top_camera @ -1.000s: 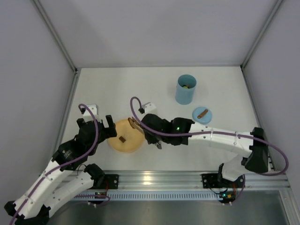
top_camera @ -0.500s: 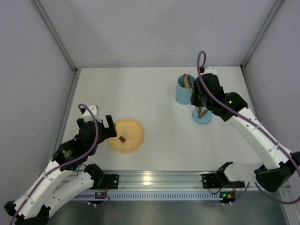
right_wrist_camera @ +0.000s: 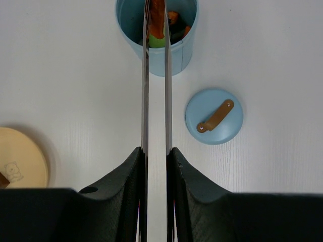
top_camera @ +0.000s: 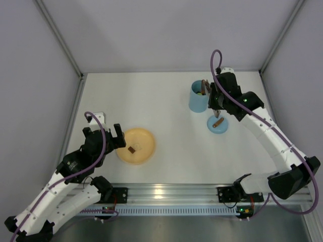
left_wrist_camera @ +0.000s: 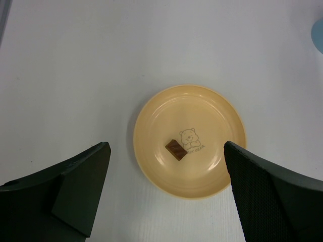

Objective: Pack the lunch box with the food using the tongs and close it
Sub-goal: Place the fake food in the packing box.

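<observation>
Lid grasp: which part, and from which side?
Take the brown handle on the lid, coming straight down. The lid lies flat with its handle up. The strap runs diagonally, so close across its narrow width.

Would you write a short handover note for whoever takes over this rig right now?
Right gripper: shut on the tongs, tips over the lunch box, an orange piece between them.
Left gripper: open, above the plate.
Done: several food pieces in the box.
Left: drop this piece, fetch the brown piece from the plate, fit the lid lying beside the box.
</observation>
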